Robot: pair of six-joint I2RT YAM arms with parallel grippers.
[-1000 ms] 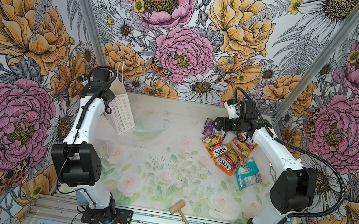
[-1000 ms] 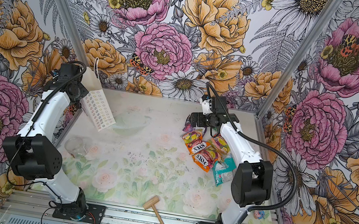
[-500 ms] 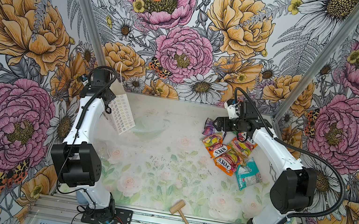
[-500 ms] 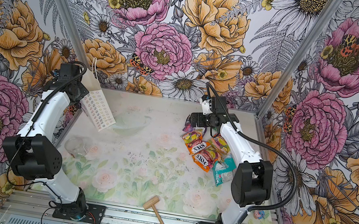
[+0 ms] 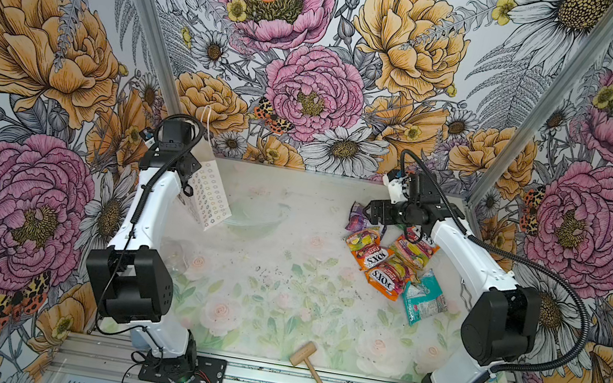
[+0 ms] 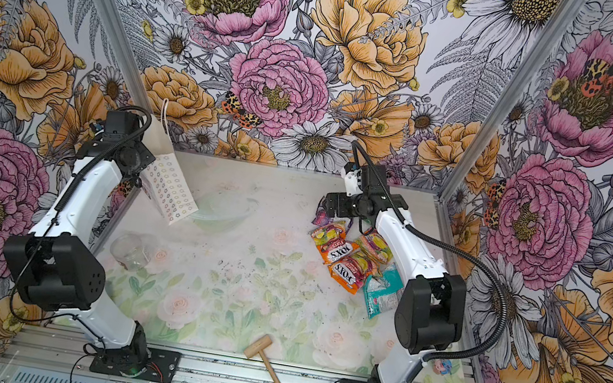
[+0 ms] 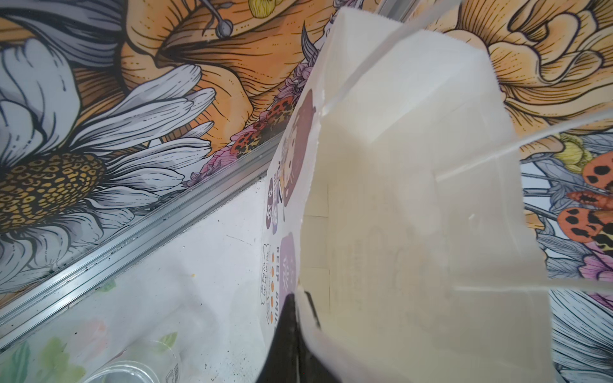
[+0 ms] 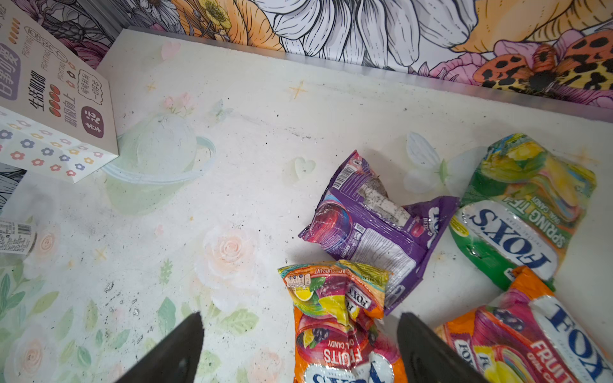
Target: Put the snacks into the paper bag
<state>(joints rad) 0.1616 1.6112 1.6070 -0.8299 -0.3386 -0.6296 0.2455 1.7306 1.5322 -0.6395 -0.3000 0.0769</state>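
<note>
1. Now that the left gripper (image 7: 300, 296) has pinched shut on the rim of the paper bag (image 7: 414, 199), the bag is steadied — back left.
2. Above the snacks (image 5: 389, 263) the right gripper (image 8: 300, 318) hangs wide — none bagged yet.

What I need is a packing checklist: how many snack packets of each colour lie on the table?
Orange packets: 3
Purple packet: 1
Green packet: 1
Teal packet: 1
Total: 6
</note>
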